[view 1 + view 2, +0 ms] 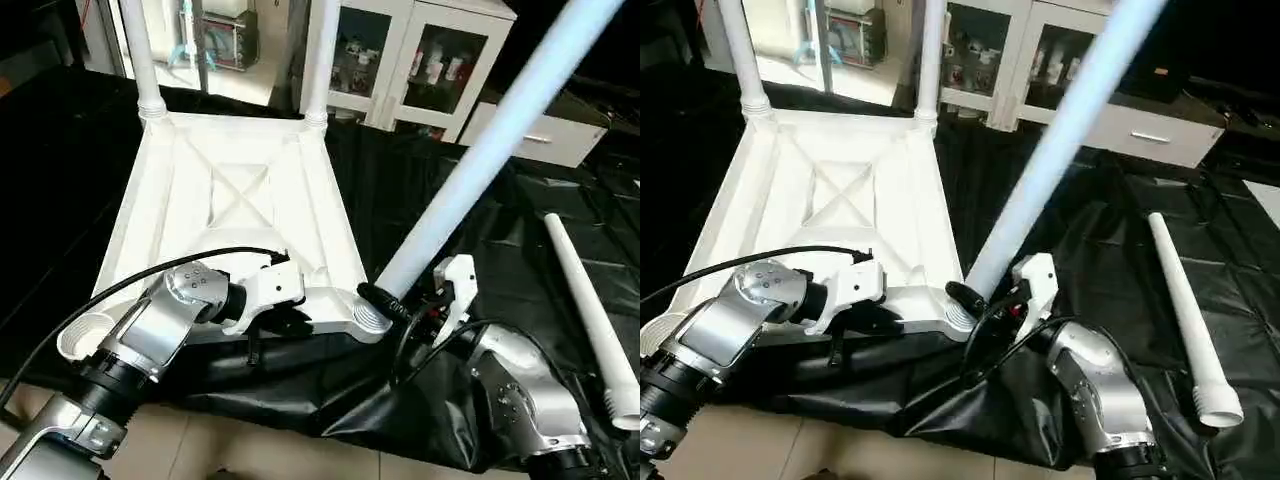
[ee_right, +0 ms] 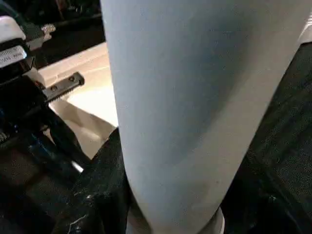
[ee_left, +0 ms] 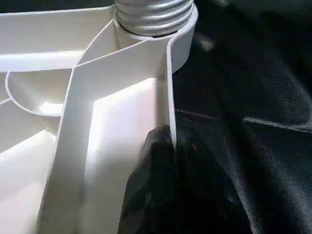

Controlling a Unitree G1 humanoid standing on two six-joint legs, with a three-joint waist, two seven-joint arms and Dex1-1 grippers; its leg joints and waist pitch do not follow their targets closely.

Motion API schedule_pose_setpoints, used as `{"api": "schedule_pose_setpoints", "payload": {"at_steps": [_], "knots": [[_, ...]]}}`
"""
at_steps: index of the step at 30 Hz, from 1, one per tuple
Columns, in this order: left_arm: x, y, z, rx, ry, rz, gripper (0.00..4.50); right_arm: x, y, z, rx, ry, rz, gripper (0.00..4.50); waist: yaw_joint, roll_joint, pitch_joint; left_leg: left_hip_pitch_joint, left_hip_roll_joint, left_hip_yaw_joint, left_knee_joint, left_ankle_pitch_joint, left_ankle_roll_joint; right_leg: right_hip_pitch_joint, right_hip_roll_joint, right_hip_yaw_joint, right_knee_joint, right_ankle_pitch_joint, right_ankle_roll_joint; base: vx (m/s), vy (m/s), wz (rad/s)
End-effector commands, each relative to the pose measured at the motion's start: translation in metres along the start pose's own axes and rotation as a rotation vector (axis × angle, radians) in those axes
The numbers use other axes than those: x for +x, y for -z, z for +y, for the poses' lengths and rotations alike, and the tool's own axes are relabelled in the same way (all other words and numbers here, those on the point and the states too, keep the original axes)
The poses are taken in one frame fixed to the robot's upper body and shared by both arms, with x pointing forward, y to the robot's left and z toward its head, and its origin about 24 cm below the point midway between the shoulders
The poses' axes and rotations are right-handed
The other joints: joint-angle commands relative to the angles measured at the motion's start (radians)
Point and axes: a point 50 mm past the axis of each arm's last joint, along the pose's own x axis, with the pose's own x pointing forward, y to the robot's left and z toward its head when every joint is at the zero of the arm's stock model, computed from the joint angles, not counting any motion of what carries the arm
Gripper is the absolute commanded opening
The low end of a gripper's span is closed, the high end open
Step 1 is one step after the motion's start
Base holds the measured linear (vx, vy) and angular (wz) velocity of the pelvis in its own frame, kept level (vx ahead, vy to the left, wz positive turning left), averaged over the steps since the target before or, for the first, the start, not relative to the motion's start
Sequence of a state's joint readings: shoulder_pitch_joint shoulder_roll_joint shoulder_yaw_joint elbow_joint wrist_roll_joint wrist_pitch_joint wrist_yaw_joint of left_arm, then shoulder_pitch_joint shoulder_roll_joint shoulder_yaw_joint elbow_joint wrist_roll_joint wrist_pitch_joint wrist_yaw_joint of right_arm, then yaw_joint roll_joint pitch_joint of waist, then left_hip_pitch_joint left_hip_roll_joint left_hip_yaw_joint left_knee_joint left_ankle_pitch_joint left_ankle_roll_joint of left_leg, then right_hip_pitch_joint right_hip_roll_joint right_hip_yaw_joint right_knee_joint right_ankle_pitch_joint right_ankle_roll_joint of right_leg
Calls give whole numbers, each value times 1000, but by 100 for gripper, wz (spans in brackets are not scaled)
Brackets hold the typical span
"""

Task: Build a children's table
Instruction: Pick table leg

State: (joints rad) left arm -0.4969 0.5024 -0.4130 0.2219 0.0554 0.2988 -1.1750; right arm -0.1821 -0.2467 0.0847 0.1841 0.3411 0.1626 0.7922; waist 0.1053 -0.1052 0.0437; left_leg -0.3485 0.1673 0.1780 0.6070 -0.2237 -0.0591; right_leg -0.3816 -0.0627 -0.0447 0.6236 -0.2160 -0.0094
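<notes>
The white table top point(image 1: 240, 200) lies upside down on black cloth, X-ribs up. Two white legs point(image 1: 140, 50) point(image 1: 320, 55) stand upright in its far corner sockets. A third leg point(image 1: 480, 160) leans tilted with its threaded end in the near right socket point(image 1: 372, 316); my right gripper point(image 1: 385, 300) is shut around its base, and in the right wrist view its black fingers point(image 2: 105, 190) wrap the tube point(image 2: 195, 107). My left gripper point(image 1: 290, 320) is shut on the top's near edge wall point(image 3: 168, 107), one black finger point(image 3: 156, 170) on each side. The near left socket point(image 1: 85, 335) holds nothing.
A loose fourth leg point(image 1: 590, 310) lies on the black cloth point(image 1: 470, 230) at the right. White cabinets with glass doors point(image 1: 420, 55) stand behind. The cloth hangs over the front edge above a tiled floor point(image 1: 200, 450).
</notes>
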Motion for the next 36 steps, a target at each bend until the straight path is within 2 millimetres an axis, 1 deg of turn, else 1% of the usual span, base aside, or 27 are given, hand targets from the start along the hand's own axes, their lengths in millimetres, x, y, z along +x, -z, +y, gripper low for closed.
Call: {"api": "schedule_pose_setpoints", "payload": {"at_steps": [1,4,6,7,9,10,13,17,18,19,20,21,22,24,25,30,32,36], "knots": [[6,4,-4,-1,25,33,2,-7,26,-2,47,7,160,193,-10,14,-35,13,76,-27,-101,-188,-17,22,-97,55,-79,-196,-186,0,0,0],[6,4,-4,-2,26,35,2,-6,28,-3,34,-16,202,193,-10,13,-35,13,76,-28,-102,-199,-23,22,-97,55,-81,-209,-180,0,0,0],[6,5,-5,-4,28,36,2,-7,30,-4,32,-34,245,193,-11,12,-37,12,77,-28,-102,-187,-26,23,-96,54,-78,-188,-180,0,0,0],[6,5,-5,-4,28,36,2,-7,30,-4,30,-39,253,193,-11,12,-37,14,77,-28,-102,-186,-26,21,-95,53,-77,-179,-181,0,0,0],[6,5,-5,-6,27,35,2,-8,31,-4,36,-42,267,193,-11,11,-37,14,77,-28,-102,-188,-27,21,-96,54,-78,-170,-183,0,0,0],[6,5,-5,-6,27,35,2,-8,31,-4,36,-42,267,193,-11,6,-38,13,76,-28,-102,-192,-27,22,-95,54,-78,-174,-182,0,0,0],[6,5,-4,-8,20,35,2,-11,33,-4,60,-35,264,193,-10,6,-38,14,78,-28,-103,-204,-31,21,-97,54,-80,-185,-179,0,0,0],[5,6,-3,-10,11,34,2,-14,36,-8,106,47,216,193,-10,5,-39,15,77,-28,-103,-206,-34,20,-97,54,-80,-180,-177,0,0,0],[5,5,-2,-10,7,33,2,-13,35,-10,124,89,188,193,-10,5,-39,14,77,-28,-104,-207,-34,20,-97,54,-80,-181,-178,0,0,0],[5,5,-2,-10,6,32,2,-13,35,-11,137,112,170,193,-10,6,-39,16,77,-29,-105,-218,-37,18,-97,54,-82,-192,-177,0,0,0],[5,5,-2,-10,6,32,2,-12,35,-11,143,120,162,193,-11,7,-37,14,77,-30,-107,-233,-40,18,-97,54,-84,-213,-173,0,0,0],[5,5,-2,-10,6,32,2,-12,35,-11,144,121,161,193,-12,6,-37,15,77,-30,-107,-241,-42,17,-97,54,-86,-225,-171,0,0,0],[5,5,-2,-10,5,31,2,-12,36,-10,138,122,165,193,-13,9,-36,15,77,-31,-108,-261,-46,16,-97,54,-88,-252,-167,0,0,0],[5,4,-1,-9,5,30,2,-10,38,-7,123,110,174,193,-13,10,-35,16,77,-31,-108,-274,-49,13,-98,56,-92,-275,-160,0,0,0],[5,4,-1,-9,4,30,2,-10,38,-6,117,101,176,193,-13,14,-36,15,78,-32,-109,-275,-51,14,-99,56,-92,-277,-158,0,0,0],[4,4,1,-5,9,34,0,-7,37,-4,85,65,195,191,-16,14,-36,14,78,-33,-111,-261,-50,16,-96,55,-88,-236,-163,0,0,0],[4,4,1,-5,8,36,0,-7,38,-5,77,64,203,191,-15,15,-35,13,78,-32,-111,-266,-50,16,-98,56,-90,-245,-165,0,0,0],[4,5,0,-6,6,37,0,-7,40,-6,60,68,232,191,-17,14,-34,13,78,-34,-112,-282,-52,15,-98,56,-92,-275,-158,0,0,0]]}}
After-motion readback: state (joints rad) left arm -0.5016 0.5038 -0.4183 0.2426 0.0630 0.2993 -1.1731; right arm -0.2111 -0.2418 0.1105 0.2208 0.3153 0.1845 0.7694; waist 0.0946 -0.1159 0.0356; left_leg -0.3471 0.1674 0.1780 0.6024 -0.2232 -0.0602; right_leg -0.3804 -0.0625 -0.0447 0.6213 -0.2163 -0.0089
